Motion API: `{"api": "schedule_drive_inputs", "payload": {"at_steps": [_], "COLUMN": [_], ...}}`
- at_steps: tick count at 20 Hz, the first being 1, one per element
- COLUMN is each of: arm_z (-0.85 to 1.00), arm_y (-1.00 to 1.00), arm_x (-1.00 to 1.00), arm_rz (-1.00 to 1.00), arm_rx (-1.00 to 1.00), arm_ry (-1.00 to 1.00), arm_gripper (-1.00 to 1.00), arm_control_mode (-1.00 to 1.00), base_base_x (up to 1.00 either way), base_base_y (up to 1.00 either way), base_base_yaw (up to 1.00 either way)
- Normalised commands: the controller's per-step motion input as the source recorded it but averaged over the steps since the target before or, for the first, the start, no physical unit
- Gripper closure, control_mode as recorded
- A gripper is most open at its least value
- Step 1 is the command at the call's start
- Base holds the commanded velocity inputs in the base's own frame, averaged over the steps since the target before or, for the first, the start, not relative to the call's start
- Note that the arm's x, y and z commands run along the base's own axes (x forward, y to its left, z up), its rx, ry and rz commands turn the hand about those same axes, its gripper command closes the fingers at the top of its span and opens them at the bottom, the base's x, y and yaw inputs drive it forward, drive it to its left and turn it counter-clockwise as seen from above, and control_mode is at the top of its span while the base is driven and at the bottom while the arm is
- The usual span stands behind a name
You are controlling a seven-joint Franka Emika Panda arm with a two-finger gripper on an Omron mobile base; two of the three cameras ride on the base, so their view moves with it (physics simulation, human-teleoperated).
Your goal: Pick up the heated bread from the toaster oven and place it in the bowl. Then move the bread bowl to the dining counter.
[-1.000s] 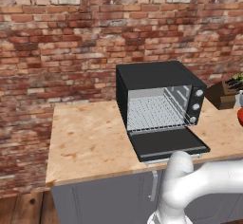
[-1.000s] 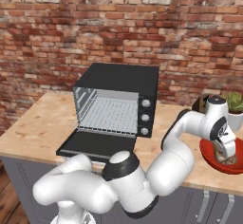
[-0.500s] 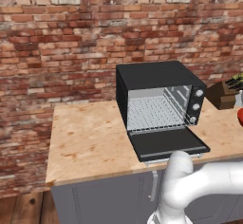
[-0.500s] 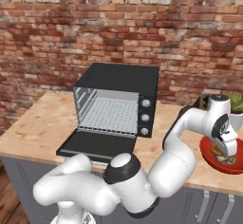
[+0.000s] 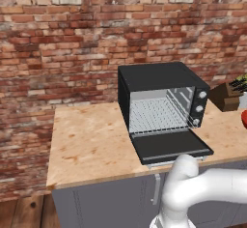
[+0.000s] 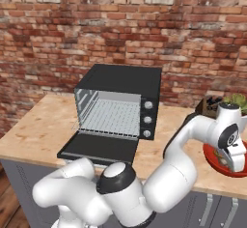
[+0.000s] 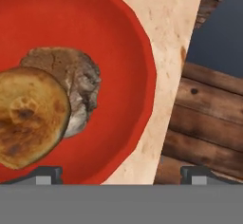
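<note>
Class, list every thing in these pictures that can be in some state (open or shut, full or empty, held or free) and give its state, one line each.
toaster oven: door dropped fully open, wire rack bare.
heated bread: lying in the bowl, not held.
bowl: on the counter near its edge, holding the bread.
gripper: above the bowl, fingertips wide apart, holding nothing.
counter: carries the oven and the bowl.

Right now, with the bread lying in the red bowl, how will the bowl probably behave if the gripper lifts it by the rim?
The red bowl looks shallow and wide, so it probably sits stably and tips little. Its surface looks smooth, so a rim grip may slip. The bread lies loose to one side; it could slide if the bowl tilts.
</note>
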Motion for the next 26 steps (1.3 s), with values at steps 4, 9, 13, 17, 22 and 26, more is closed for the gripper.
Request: {"api": "schedule_drive_inputs", "payload": {"at_steps": [4, 9, 13, 17, 22, 26], "arm_z": [-0.03, -0.08, -0.23, -0.19, -0.17, -0.07], "arm_y": [-0.06, -0.07, 0.0, 0.0, 0.0, 0.0], "arm_x": [-0.41, -0.19, 0.0, 0.18, 0.39, 0.38], "arm_rz": [-0.08, -0.06, -0.08, -0.07, -0.06, -0.06], "arm_rx": [0.03, 0.07, 0.07, 0.05, 0.0, 0.0], "arm_ry": [0.0, 0.0, -0.01, -0.07, -0.08, -0.07], "arm_gripper": [-1.0, -1.0, -1.0, -1.0, -1.0, -1.0], "arm_control_mode": [-1.0, -1.0, -1.0, -1.0, -1.0, -1.0], "base_base_x": [0.0, 0.0, 0.0, 0.0, 0.0, 0.0], "base_base_y": [0.0, 0.0, 0.0, 0.0, 0.0, 0.0], "base_base_yaw": [0.0, 0.0, 0.0, 0.0, 0.0, 0.0]}}
